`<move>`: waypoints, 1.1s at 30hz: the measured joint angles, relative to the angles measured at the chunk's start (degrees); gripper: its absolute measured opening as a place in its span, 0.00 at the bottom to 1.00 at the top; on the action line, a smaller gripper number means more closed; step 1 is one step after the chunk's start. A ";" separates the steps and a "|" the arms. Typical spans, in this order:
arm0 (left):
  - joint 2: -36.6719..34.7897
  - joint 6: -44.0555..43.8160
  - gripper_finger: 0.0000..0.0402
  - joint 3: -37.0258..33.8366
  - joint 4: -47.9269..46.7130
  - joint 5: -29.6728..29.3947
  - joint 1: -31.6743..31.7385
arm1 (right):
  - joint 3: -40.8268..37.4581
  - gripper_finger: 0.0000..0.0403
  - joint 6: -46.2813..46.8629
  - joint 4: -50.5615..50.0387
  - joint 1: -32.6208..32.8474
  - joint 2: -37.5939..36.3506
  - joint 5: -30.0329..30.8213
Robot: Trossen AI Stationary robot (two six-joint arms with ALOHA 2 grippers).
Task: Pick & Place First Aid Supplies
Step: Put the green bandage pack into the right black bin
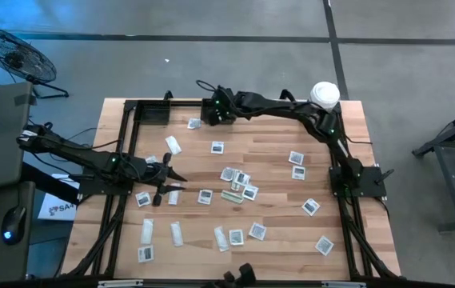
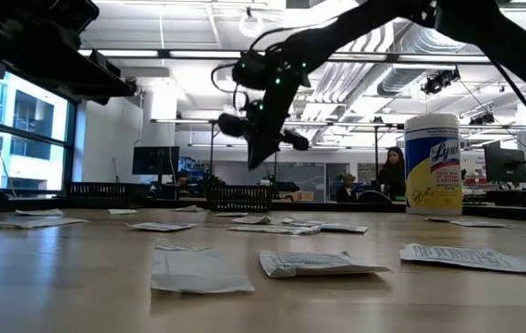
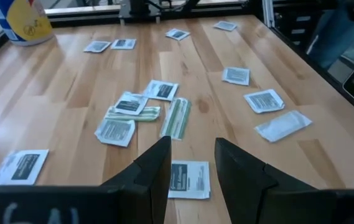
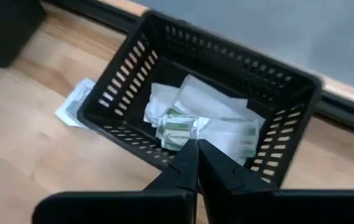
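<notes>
**Right end effector over basket, left end effector over loose packets**

While I am watching all four feeds, I am logging the following. The right end effector (image 4: 196, 155) is hanging above a black slotted basket (image 4: 288, 112) at the far edge of the desk (image 1: 275, 232), its fingers pressed together and gripping nothing. Inside the basket, a heap of first aid supplies (image 4: 201, 121) is lying: white packets and at least one green-printed one. One white packet (image 4: 74, 102) is sitting on the wood just beside the basket's outer wall.

The left end effector (image 3: 189, 165) is hovering low over the desk's left half, fingers partly spread with nothing between them. A white square packet with dark print (image 3: 189, 179) is lying flat directly beneath the gap. Just beyond it, a greenish strip (image 3: 177, 117) is resting beside a small cluster of overlapping white squares (image 3: 130, 115). More packets are lying scattered across the desk, well apart from each other. A white tub with a yellow label (image 2: 432, 165) is standing upright at the far right corner.
</notes>
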 joint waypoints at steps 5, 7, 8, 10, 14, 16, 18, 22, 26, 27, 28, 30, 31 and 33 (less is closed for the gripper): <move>0.00 0.14 0.30 0.00 1.11 -3.03 0.00 | 0.06 0.08 1.57 0.59 -0.10 0.59 0.11; 0.00 0.16 0.30 0.00 1.06 -4.92 0.00 | 0.04 0.13 0.87 0.73 -0.22 0.69 -0.37; 0.00 0.16 0.30 0.00 0.88 -5.74 0.00 | 0.06 0.16 0.58 0.85 -0.24 0.69 -0.47; 0.00 0.16 0.30 0.00 0.90 -6.64 0.00 | 0.20 0.22 -0.39 0.86 -0.26 0.29 -1.23; 0.00 0.16 0.30 0.00 0.89 -7.38 0.00 | 0.20 0.31 -3.73 0.08 0.51 -1.93 -2.48; 0.00 0.16 0.30 0.00 0.84 -7.37 0.00 | 0.28 0.33 -5.36 -1.59 2.07 -3.48 -2.49; 0.00 0.16 0.30 0.00 0.80 -7.34 0.00 | 0.31 0.33 -6.54 -3.65 3.80 -4.72 -1.97; 0.02 0.16 0.30 0.00 1.38 -7.41 0.02 | 0.31 0.31 -4.19 -4.66 5.06 -5.14 -2.73; 0.00 0.16 0.30 0.00 2.37 -7.46 0.00 | 0.23 0.28 1.81 -2.28 3.19 -2.93 -3.94; 0.02 0.16 0.30 0.00 2.39 -7.49 0.00 | 0.08 0.27 2.62 -1.79 2.65 -2.10 -3.46; 0.00 0.16 0.30 0.00 2.39 -7.51 0.00 | -0.04 0.26 3.24 -1.31 2.04 -1.24 -3.55; 0.00 0.16 0.30 0.00 2.38 -7.56 0.00 | -0.07 0.25 4.82 0.75 0.62 -0.02 -4.57; 0.00 0.16 0.30 0.00 2.31 -7.56 0.00 | -0.07 0.25 5.82 1.28 -0.16 0.30 -5.42; 0.00 0.16 0.30 0.00 2.25 -7.56 0.01 | 0.07 0.24 7.76 1.98 -1.95 1.07 -7.75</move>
